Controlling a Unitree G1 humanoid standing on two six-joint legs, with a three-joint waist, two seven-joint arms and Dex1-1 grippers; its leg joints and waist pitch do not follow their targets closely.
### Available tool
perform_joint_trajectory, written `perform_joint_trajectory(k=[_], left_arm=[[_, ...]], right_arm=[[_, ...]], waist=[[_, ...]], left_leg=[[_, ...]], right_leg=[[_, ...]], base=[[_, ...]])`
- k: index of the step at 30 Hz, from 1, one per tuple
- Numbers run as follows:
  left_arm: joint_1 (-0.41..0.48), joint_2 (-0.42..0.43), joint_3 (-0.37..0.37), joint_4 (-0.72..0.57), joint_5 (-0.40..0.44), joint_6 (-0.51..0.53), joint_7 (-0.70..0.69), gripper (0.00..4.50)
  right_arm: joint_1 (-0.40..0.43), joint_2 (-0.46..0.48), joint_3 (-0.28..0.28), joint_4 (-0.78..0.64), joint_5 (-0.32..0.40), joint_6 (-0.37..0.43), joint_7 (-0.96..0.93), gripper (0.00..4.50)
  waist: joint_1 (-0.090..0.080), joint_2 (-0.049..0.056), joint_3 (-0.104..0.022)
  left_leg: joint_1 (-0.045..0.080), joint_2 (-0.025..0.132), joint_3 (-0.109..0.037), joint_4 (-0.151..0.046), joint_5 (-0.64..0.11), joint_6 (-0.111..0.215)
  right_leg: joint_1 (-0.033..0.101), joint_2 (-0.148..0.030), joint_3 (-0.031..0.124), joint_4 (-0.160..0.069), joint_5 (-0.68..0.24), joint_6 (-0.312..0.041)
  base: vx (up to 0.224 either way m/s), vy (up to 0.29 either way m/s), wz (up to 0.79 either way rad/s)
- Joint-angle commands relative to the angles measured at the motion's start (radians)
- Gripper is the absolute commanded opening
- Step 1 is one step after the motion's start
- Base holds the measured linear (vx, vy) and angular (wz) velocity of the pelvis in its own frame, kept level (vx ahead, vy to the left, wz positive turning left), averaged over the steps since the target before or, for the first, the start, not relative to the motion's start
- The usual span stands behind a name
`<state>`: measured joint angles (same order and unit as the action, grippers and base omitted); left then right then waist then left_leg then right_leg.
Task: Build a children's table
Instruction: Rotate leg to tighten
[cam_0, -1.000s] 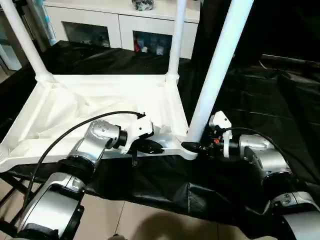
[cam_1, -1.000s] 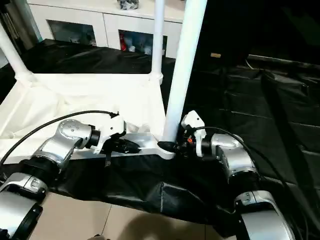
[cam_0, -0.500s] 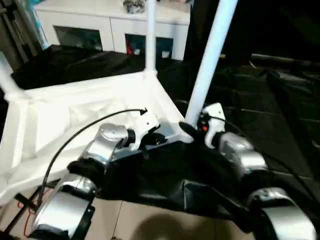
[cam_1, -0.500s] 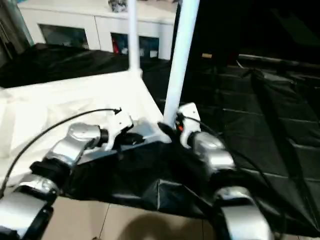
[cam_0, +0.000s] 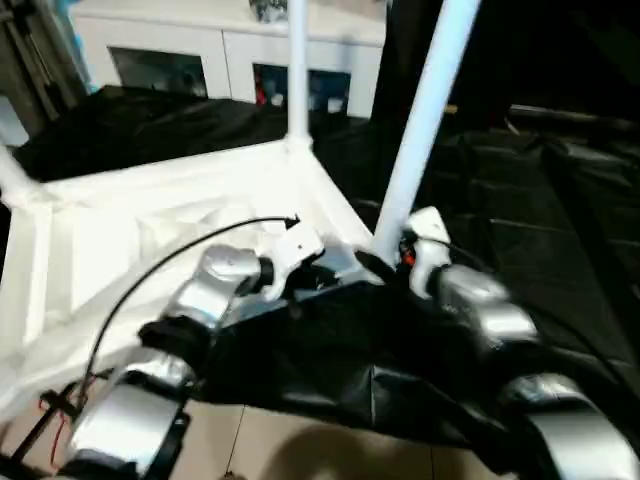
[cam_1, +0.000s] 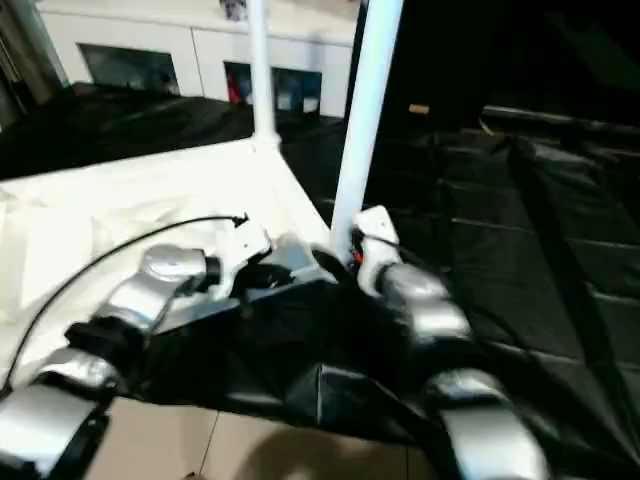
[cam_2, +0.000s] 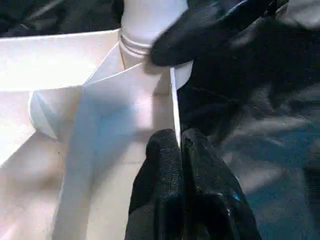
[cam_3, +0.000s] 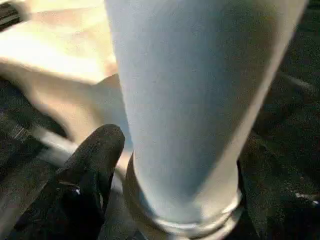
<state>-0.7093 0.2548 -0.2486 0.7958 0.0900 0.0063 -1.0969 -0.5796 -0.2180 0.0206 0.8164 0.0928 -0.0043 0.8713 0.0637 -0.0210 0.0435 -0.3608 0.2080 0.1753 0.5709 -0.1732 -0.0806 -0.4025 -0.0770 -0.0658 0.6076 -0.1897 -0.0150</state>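
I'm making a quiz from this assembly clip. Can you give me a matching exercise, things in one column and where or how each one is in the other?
Things:
1. left gripper
2. right gripper
3. near leg
4. white cabinet

Places or states:
A. upright in the near corner socket of the upturned table top
B. behind the black-covered surface, at the back
C. shut on the thin near edge wall of the table top
D. at the base of the near leg, one finger on either side of it

Pairs: 1-C, 2-D, 3-A, 4-B

Near leg rises between claws, far leg behind, black cloth open rightward
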Motion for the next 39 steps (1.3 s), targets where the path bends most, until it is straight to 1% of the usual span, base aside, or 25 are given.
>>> perform_joint_trajectory(k=[1, 2, 4, 6, 8, 11, 12, 13, 15, 16, 20, 22, 24, 25, 26, 27, 28, 29, 30, 32, 33, 34, 36, 38, 39], left_arm=[[0.004, -0.017, -0.054, -0.030, -0.003, -0.037, -0.057, 0.00], [0.004, -0.013, -0.054, -0.028, 0.000, -0.043, -0.059, 0.00], [0.001, -0.005, -0.052, -0.016, 0.003, -0.056, -0.067, 0.00], [-0.003, 0.010, -0.050, -0.004, 0.009, -0.067, -0.079, 0.00], [-0.004, 0.015, -0.049, -0.004, 0.007, -0.067, -0.087, 0.00], [-0.004, 0.019, -0.049, -0.005, 0.005, -0.067, -0.098, 0.00], [-0.004, 0.019, -0.048, -0.004, 0.005, -0.068, -0.099, 0.00], [-0.004, 0.019, -0.048, -0.004, 0.005, -0.068, -0.100, 0.00], [-0.004, 0.019, -0.048, -0.004, 0.005, -0.069, -0.103, 0.00], [-0.005, 0.018, -0.047, -0.002, 0.004, -0.069, -0.105, 0.00], [-0.004, 0.016, -0.047, -0.002, 0.001, -0.070, -0.107, 0.00], [-0.003, 0.009, -0.042, -0.005, -0.001, -0.059, -0.094, 0.00], [-0.011, -0.006, -0.033, 0.000, 0.002, -0.040, -0.051, 0.00], [-0.011, -0.006, -0.033, 0.000, 0.002, -0.040, -0.051, 0.00], [-0.018, -0.014, -0.029, 0.007, 0.005, -0.031, -0.027, 0.00], [-0.031, -0.033, -0.023, 0.020, 0.011, -0.018, 0.021, 0.00], [-0.035, -0.040, -0.021, 0.022, 0.012, -0.010, 0.036, 0.00], [-0.037, -0.045, -0.019, 0.023, 0.012, -0.005, 0.046, 0.00], [-0.040, -0.055, -0.018, 0.024, 0.012, 0.006, 0.061, 0.00], [-0.043, -0.081, -0.020, 0.021, 0.016, 0.024, 0.091, 0.00], [-0.040, -0.108, -0.026, 0.013, 0.022, 0.036, 0.116, 0.00], [-0.040, -0.108, -0.026, 0.013, 0.022, 0.036, 0.117, 0.00], [-0.038, -0.120, -0.030, 0.010, 0.024, 0.041, 0.127, 0.00], [-0.028, -0.143, -0.042, -0.001, 0.030, 0.046, 0.134, 0.00], [-0.024, -0.147, -0.049, -0.005, 0.033, 0.044, 0.133, 0.00]], right_arm=[[0.035, 0.007, 0.102, -0.076, 0.038, 0.029, 0.191, 3.57], [0.041, -0.002, 0.107, -0.087, 0.043, 0.036, 0.213, 3.57], [0.047, -0.019, 0.111, -0.099, 0.048, 0.054, 0.253, 3.57], [0.051, -0.042, 0.111, -0.108, 0.053, 0.081, 0.309, 3.57], [0.052, -0.050, 0.110, -0.110, 0.054, 0.087, 0.324, 3.32], [0.047, -0.050, 0.101, -0.099, 0.045, 0.085, 0.314, 3.22], [0.048, -0.050, 0.101, -0.099, 0.044, 0.086, 0.315, 3.14], [0.049, -0.051, 0.103, -0.102, 0.045, 0.088, 0.316, 2.91], [0.051, -0.053, 0.105, -0.109, 0.049, 0.095, 0.319, 2.81], [0.052, -0.050, 0.104, -0.111, 0.049, 0.102, 0.314, 2.74], [0.055, -0.040, 0.096, -0.118, 0.049, 0.122, 0.315, 2.60], [0.050, -0.023, 0.084, -0.105, 0.047, 0.131, 0.274, 2.58], [0.023, 0.012, 0.056, -0.048, 0.025, 0.136, 0.135, 2.57], [0.023, 0.012, 0.056, -0.048, 0.025, 0.136, 0.135, 2.57], [0.008, 0.026, 0.043, -0.018, 0.014, 0.128, 0.069, 2.56], [-0.030, 0.056, 0.008, 0.058, -0.003, 0.132, -0.093, 2.56], [-0.040, 0.065, -0.004, 0.078, -0.004, 0.135, -0.140, 2.56], [-0.047, 0.071, -0.011, 0.090, -0.005, 0.137, -0.169, 2.56], [-0.060, 0.084, -0.026, 0.113, -0.003, 0.143, -0.223, 2.56], [-0.080, 0.112, -0.043, 0.147, -0.006, 0.151, -0.315, 2.56], [-0.093, 0.139, -0.047, 0.168, -0.016, 0.151, -0.377, 2.56], [-0.093, 0.140, -0.047, 0.168, -0.016, 0.151, -0.378, 2.56], [-0.098, 0.152, -0.046, 0.178, -0.020, 0.146, -0.398, 2.56], [-0.102, 0.180, -0.018, 0.191, -0.049, 0.101, -0.417, 2.56], [-0.095, 0.191, 0.003, 0.187, -0.055, 0.069, -0.376, 2.89]], waist=[[0.007, 0.004, -0.058], [0.009, 0.003, -0.058], [0.013, 0.004, -0.054], [0.018, 0.004, -0.053], [0.024, 0.005, -0.051], [0.026, 0.004, -0.055], [0.026, 0.004, -0.055], [0.026, 0.003, -0.057], [0.027, 0.003, -0.058], [0.026, 0.000, -0.057], [0.027, 0.001, -0.056], [0.027, -0.001, -0.055], [0.024, 0.000, -0.054], [0.022, 0.002, -0.052], [0.018, -0.005, -0.051], [0.014, -0.002, -0.048], [0.007, -0.001, -0.045], [0.006, 0.002, -0.047], [0.001, -0.001, -0.046], [-0.006, 0.003, -0.048], [-0.010, 0.002, -0.050], [-0.013, 0.002, -0.049], [-0.013, 0.001, -0.053], [-0.014, 0.003, -0.055], [-0.014, 0.003, -0.056]], left_leg=[[0.004, 0.023, 0.005, -0.057, -0.189, 0.086], [0.004, 0.025, 0.004, -0.056, -0.197, 0.087], [0.007, 0.027, 0.004, -0.061, -0.235, 0.067], [0.010, 0.028, 0.004, -0.062, -0.258, 0.052], [0.013, 0.030, 0.004, -0.065, -0.268, 0.043], [0.010, 0.029, 0.002, -0.064, -0.240, 0.034], [0.009, 0.029, 0.002, -0.063, -0.230, 0.035], [0.008, 0.028, 0.003, -0.062, -0.218, 0.037], [0.008, 0.028, 0.003, -0.061, -0.206, 0.043], [0.008, 0.027, 0.005, -0.060, -0.206, 0.046], [0.008, 0.027, 0.004, -0.061, -0.212, 0.044], [0.008, 0.028, 0.004, -0.062, -0.215, 0.041], [0.008, 0.028, 0.004, -0.063, -0.214, 0.036], [0.008, 0.027, 0.003, -0.065, -0.223, 0.030], [0.009, 0.025, 0.001, -0.067, -0.251, 0.020], [0.013, 0.024, 0.000, -0.068, -0.275, 0.007], [0.014, 0.022, -0.005, -0.072, -0.297, -0.008], [0.018, 0.023, -0.005, -0.071, -0.305, -0.016], [0.016, 0.021, -0.006, -0.072, -0.316, -0.015], [0.014, 0.023, -0.006, -0.072, -0.311, -0.013], [0.011, 0.022, -0.007, -0.072, -0.300, -0.013], [0.010, 0.022, -0.005, -0.072, -0.292, -0.011], [0.008, 0.020, -0.003, -0.069, -0.270, 0.000], [0.005, 0.020, -0.002, -0.067, -0.249, 0.009], [0.006, 0.020, -0.001, -0.066, -0.236, 0.015]], right_leg=[[0.060, -0.056, 0.040, -0.065, -0.046, -0.265], [0.061, -0.057, 0.040, -0.065, -0.062, -0.263], [0.056, -0.059, 0.041, -0.072, -0.154, -0.249], [0.052, -0.061, 0.043, -0.078, -0.207, -0.238], [0.049, -0.061, 0.044, -0.080, -0.232, -0.228], [0.051, -0.062, 0.044, -0.074, -0.195, -0.229], [0.052, -0.061, 0.044, -0.072, -0.175, -0.232], [0.054, -0.061, 0.044, -0.069, -0.152, -0.236], [0.054, -0.060, 0.043, -0.067, -0.128, -0.242], [0.053, -0.060, 0.043, -0.068, -0.125, -0.245], [0.054, -0.061, 0.043, -0.070, -0.155, -0.237], [0.053, -0.063, 0.043, -0.070, -0.170, -0.234], [0.051, -0.063, 0.044, -0.071, -0.178, -0.231], [0.048, -0.064, 0.044, -0.072, -0.198, -0.228], [0.049, -0.064, 0.043, -0.080, -0.258, -0.211], [0.043, -0.069, 0.045, -0.085, -0.319, -0.198], [0.042, -0.068, 0.044, -0.092, -0.385, -0.181], [0.039, -0.069, 0.045, -0.092, -0.399, -0.176], [0.039, -0.067, 0.045, -0.096, -0.412, -0.166], [0.039, -0.067, 0.047, -0.094, -0.391, -0.167], [0.042, -0.065, 0.045, -0.091, -0.360, -0.174], [0.041, -0.063, 0.046, -0.089, -0.330, -0.181], [0.045, -0.062, 0.047, -0.084, -0.278, -0.193], [0.047, -0.062, 0.046, -0.080, -0.228, -0.205], [0.049, -0.061, 0.046, -0.077, -0.197, -0.214]], base=[[0.000, 0.000, 0.00], [0.000, 0.000, 0.00], [0.000, 0.000, 0.00], [0.000, 0.000, 0.00], [0.000, 0.000, 0.00], [0.000, 0.000, 0.00], [0.000, 0.000, 0.00], [0.000, 0.000, 0.00], [0.000, 0.000, 0.00], [0.000, 0.000, 0.00], [0.000, 0.000, 0.00], [0.000, 0.000, 0.00], [0.000, 0.000, 0.00], [0.000, 0.000, 0.00], [0.000, 0.000, 0.00], [0.000, 0.000, 0.00], [0.000, 0.000, 0.00], [0.000, 0.000, 0.00], [0.000, 0.000, 0.00], [0.000, 0.000, 0.00], [0.000, 0.000, 0.00], [0.000, 0.000, 0.00], [0.000, 0.000, 0.00], [0.000, 0.000, 0.00], [0.000, 0.000, 0.00]])
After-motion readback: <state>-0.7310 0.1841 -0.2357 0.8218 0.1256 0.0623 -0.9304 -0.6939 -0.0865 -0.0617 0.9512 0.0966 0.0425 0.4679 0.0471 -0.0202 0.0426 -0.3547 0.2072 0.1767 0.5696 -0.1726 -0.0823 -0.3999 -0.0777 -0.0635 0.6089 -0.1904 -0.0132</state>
